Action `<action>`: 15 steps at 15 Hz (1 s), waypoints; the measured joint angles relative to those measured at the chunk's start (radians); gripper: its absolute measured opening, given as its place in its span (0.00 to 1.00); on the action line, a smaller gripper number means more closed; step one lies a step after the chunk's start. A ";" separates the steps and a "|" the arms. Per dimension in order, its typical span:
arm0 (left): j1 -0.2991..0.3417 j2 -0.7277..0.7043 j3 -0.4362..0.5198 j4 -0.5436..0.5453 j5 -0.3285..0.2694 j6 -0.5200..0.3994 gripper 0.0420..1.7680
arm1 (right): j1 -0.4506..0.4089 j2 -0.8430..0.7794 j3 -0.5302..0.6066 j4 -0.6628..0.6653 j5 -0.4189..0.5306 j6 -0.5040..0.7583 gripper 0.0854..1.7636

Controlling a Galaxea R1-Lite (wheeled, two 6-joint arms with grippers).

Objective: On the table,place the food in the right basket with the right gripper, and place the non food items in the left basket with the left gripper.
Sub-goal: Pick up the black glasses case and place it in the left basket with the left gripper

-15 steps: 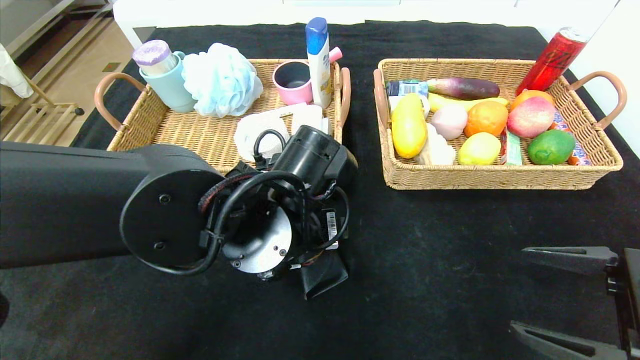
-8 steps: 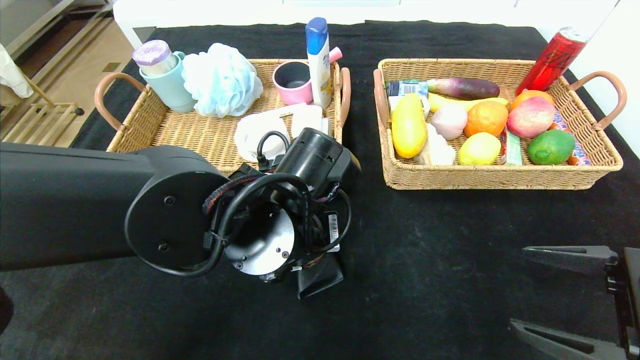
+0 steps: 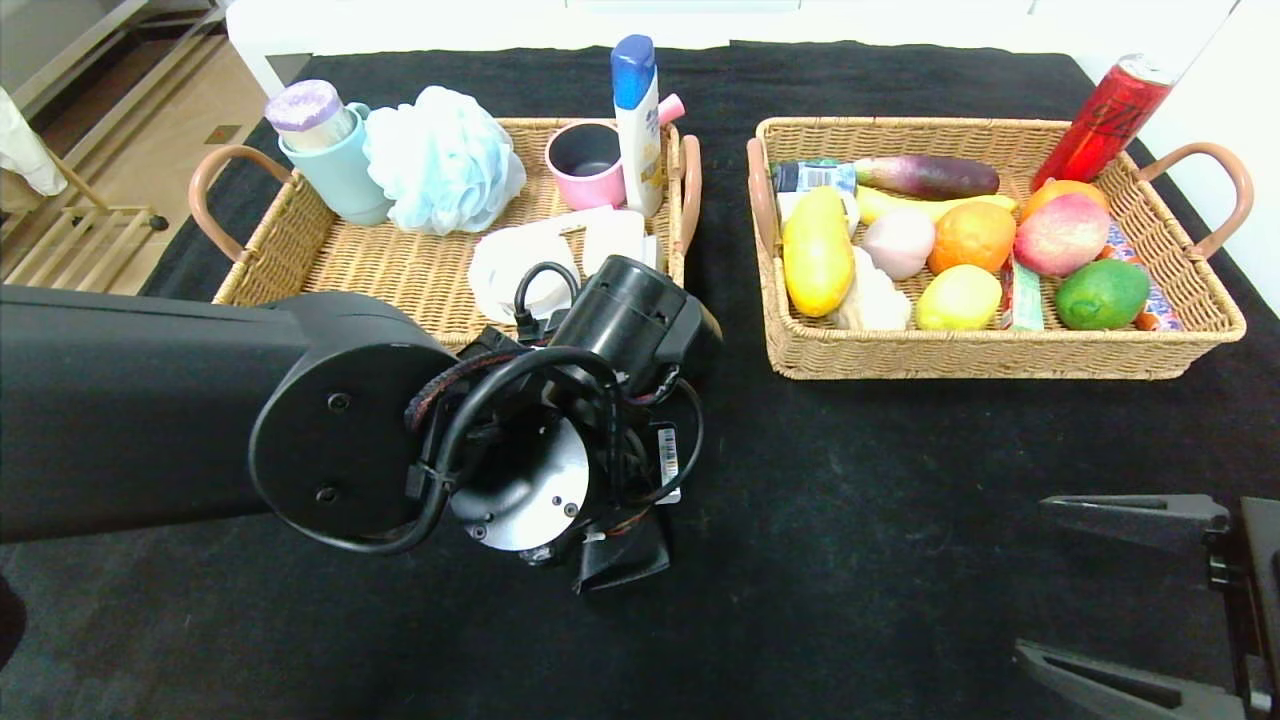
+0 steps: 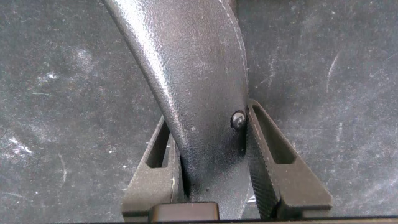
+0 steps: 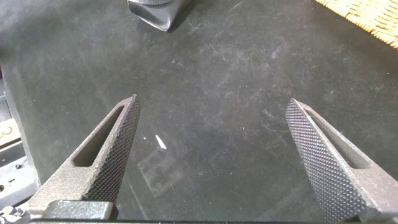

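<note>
On the black table, in front of the left basket, my left gripper points down, shut on the black pouch. Both fingers press its sides. From the head view only the pouch's lower end shows below the wrist. The white ridged tub lies in the left basket. The right basket holds food: a long yellow fruit, a pinkish bulb, a lemon-like ball. My right gripper hovers open and empty at the near right.
The left basket also holds a teal cup, a blue bath sponge, a pink mug and a shampoo bottle. A red can leans in the right basket's far corner, beside more fruit.
The left jaws have closed from wide open onto the black pouch, squeezing it narrower. The left wrist shifted slightly. The right arm has not moved.
</note>
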 joint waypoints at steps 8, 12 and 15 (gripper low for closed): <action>-0.005 -0.010 0.006 0.005 0.004 0.001 0.35 | 0.000 0.008 0.002 0.000 0.000 -0.001 0.97; -0.016 -0.051 0.021 0.006 0.011 0.000 0.33 | 0.000 0.018 0.003 0.000 0.000 -0.002 0.97; -0.030 -0.106 0.050 0.007 0.011 0.001 0.32 | 0.001 0.021 0.004 0.000 0.000 0.000 0.97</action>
